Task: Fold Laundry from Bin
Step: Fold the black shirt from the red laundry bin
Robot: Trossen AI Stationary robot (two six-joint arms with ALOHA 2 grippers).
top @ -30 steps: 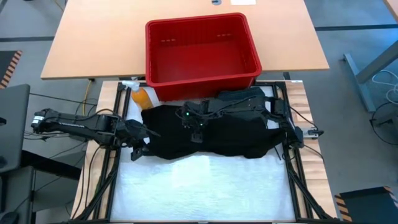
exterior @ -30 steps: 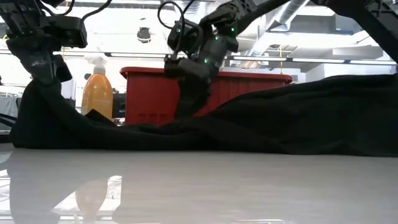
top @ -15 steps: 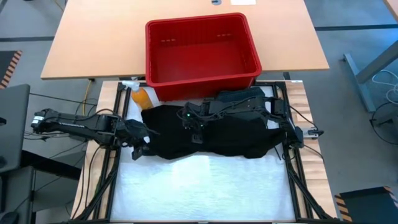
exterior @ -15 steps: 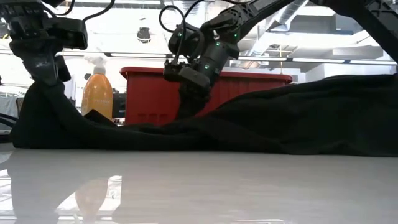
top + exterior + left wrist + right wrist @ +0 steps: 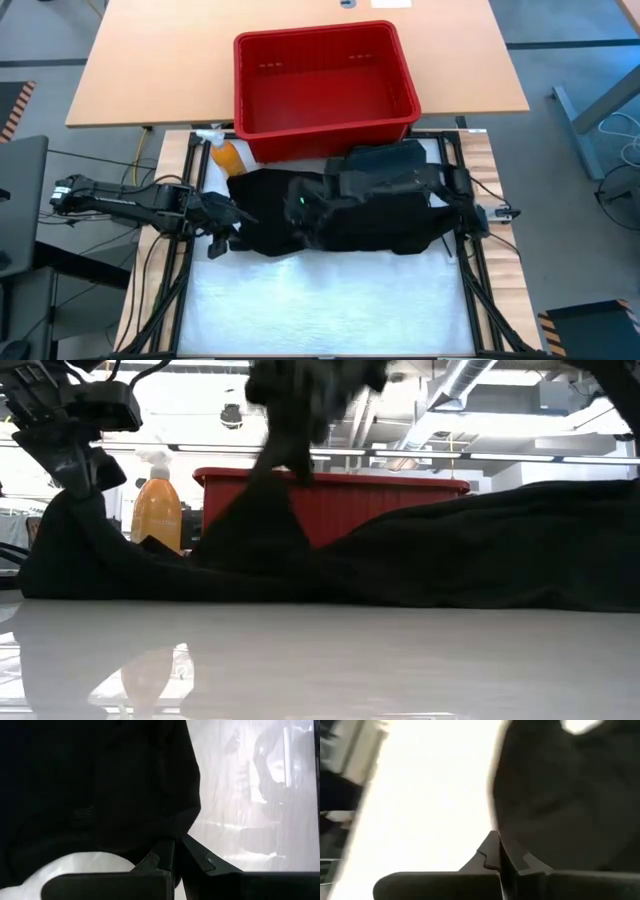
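I'm looking down on the white work surface (image 5: 330,300) and there's one black garment (image 5: 390,225) spread across it, lying just in front of the red bin (image 5: 325,85). From above, the bin shows only its bare red floor. It sits on the wooden table (image 5: 150,70) beyond the white surface.

My left gripper (image 5: 222,232) is at the garment's left edge. In the left wrist view the two fingers (image 5: 165,857) are pressed together with black cloth caught between them, so it's pinching the garment's edge. In the low view that corner is held up off the surface, and the cloth drapes down from the gripper to the white top.

My right gripper (image 5: 305,205) is over the left-middle part of the garment, with its arm reaching across the cloth from the right side. The right wrist view shows its fingers (image 5: 492,852) closed tight, with black fabric right against them. The low view is smeared around this gripper, but I can see a peak of cloth (image 5: 262,510) pulled up under it, above the rest of the garment, so it's pinching the fabric too.

Between the two raised spots the cloth sags to the surface. To the right the garment rises in a long, low mound.

An orange spray bottle (image 5: 228,155) stands upright by the bin's near left corner, just beside the garment's far left edge.
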